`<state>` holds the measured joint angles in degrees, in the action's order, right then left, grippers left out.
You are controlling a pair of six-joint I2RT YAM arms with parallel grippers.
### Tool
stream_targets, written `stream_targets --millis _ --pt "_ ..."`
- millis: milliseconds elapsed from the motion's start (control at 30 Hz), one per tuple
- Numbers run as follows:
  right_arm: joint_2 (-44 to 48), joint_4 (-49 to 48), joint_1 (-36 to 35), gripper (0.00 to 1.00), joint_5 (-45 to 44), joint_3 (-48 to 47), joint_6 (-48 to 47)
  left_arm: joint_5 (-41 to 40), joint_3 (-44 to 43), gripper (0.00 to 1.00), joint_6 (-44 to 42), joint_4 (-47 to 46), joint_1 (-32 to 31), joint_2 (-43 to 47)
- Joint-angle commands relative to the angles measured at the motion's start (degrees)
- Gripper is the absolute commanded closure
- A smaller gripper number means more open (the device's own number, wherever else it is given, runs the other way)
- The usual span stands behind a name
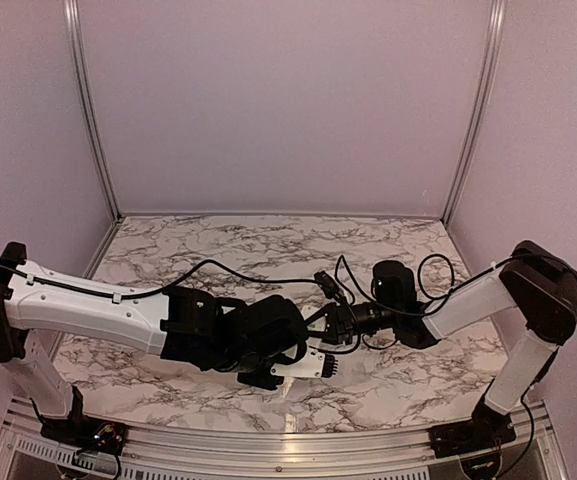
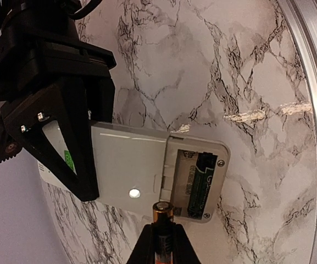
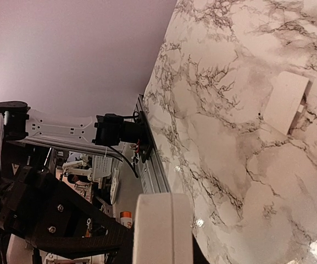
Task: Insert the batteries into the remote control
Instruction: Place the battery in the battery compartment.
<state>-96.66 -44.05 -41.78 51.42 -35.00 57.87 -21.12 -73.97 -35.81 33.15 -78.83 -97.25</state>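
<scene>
White remote in left end effector

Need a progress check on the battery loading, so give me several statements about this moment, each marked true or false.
1. The left pincer grips the remote control. True.
2. The battery bay of the remote control is empty. False: one battery already lies in it.
3. The right pincer carries nothing. False: it holds a second battery just at the bay's open edge.
4. The cover piece lies on the marble table, apart from the remote control. True.
</scene>
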Motion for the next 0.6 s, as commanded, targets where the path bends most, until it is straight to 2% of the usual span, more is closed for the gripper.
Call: stream_targets --millis 0,567 --pt "-0.9 -3.8 -1.2 1.0 -1.2 -1.4 2.0 -0.1 -1.9 0.95 -0.1 2.1 -0.7 -2.2" --pt "-3.2 -8.9 -2.6 1.0 -0.9 -0.8 5.8 0.5 -2.8 0.91 -0.2 3.6 -0.9 -4.3"
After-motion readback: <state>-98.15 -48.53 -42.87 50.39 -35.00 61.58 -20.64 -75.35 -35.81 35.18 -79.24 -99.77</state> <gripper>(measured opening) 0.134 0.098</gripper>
